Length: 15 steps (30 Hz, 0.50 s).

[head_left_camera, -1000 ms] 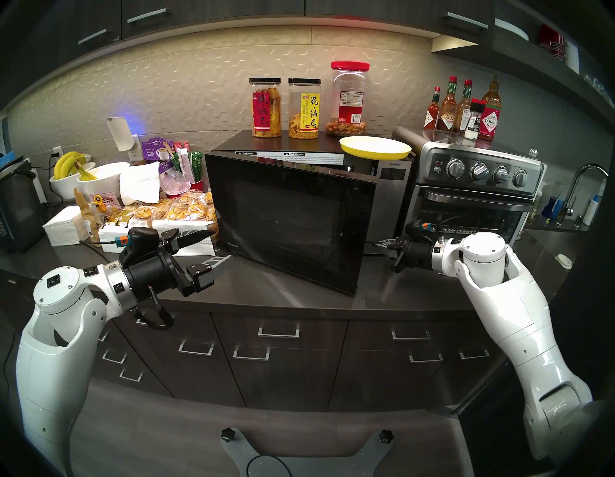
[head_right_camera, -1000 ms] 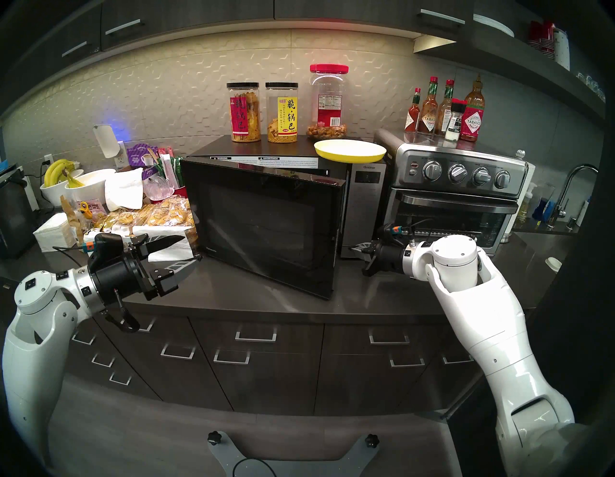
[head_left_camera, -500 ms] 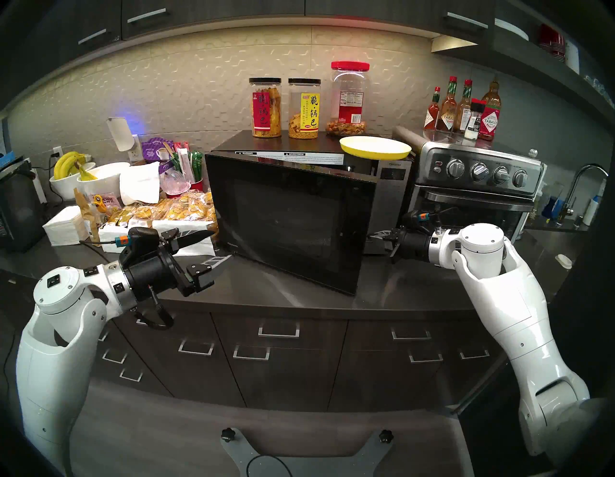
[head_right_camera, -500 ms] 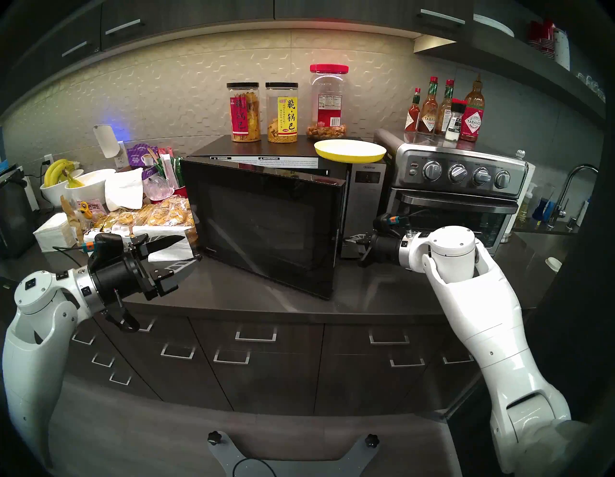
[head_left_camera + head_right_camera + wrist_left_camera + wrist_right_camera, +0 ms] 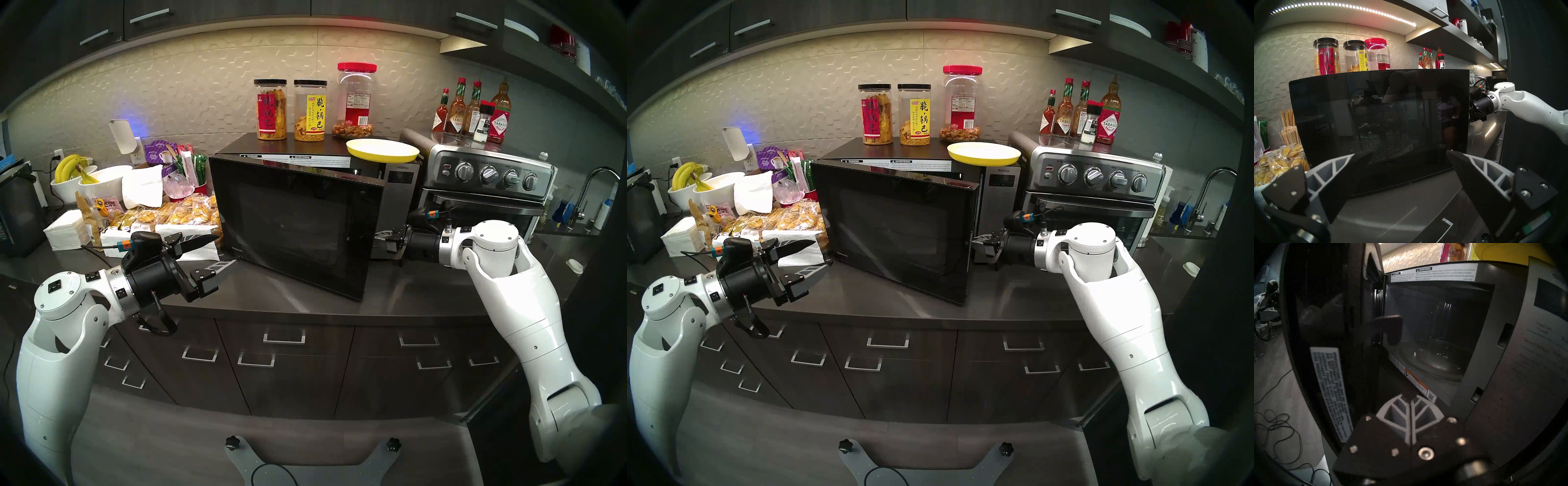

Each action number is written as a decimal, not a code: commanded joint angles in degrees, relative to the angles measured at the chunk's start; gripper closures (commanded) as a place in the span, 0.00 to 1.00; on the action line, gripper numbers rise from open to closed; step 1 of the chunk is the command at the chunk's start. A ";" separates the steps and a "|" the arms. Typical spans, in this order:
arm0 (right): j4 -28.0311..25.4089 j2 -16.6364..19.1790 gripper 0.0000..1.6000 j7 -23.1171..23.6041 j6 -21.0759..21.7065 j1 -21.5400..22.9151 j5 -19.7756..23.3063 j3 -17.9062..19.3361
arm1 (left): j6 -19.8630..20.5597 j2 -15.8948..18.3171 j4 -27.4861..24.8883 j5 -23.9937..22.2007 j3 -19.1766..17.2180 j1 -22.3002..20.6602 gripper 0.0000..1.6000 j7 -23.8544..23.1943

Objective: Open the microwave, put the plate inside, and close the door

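Note:
The microwave [image 5: 397, 190] stands on the counter with its black glass door [image 5: 298, 224] swung partly open, hinged at the left. The yellow plate [image 5: 381, 151] lies on the microwave's top right corner. My left gripper [image 5: 225, 249] is open and empty by the door's lower left corner; its wrist view faces the door [image 5: 1379, 118]. My right gripper [image 5: 377, 236] is shut and empty, low in front of the control strip, just behind the door's free edge. The right wrist view shows the gripper [image 5: 1407, 394] pointing into the gap, with the empty cavity and glass turntable [image 5: 1434, 360] beyond.
Three snack jars [image 5: 290, 110] stand on the microwave behind the plate. A toaster oven [image 5: 485, 197] with sauce bottles [image 5: 471, 112] on top is close on the right. Snack packets [image 5: 176, 213], napkins and bowls with bananas [image 5: 73, 176] crowd the counter at left.
My right gripper has moved up and to the left, toward the gap behind the door's free edge. The door, the plate and my left arm have not visibly moved.

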 commanded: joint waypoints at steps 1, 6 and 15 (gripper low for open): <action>-2.94 1.02 1.00 2.13 0.21 -0.44 1.90 1.54 | -0.01 0.15 -0.58 -0.03 -0.16 -0.03 0.00 -0.15; -4.41 1.38 1.00 2.72 0.99 -0.94 2.30 2.28 | 0.00 0.15 -0.58 -0.03 -0.16 -0.03 0.00 -0.15; -7.65 1.45 1.00 3.68 2.30 -2.25 2.65 2.66 | -0.01 0.15 -0.58 -0.03 -0.16 -0.03 0.00 -0.15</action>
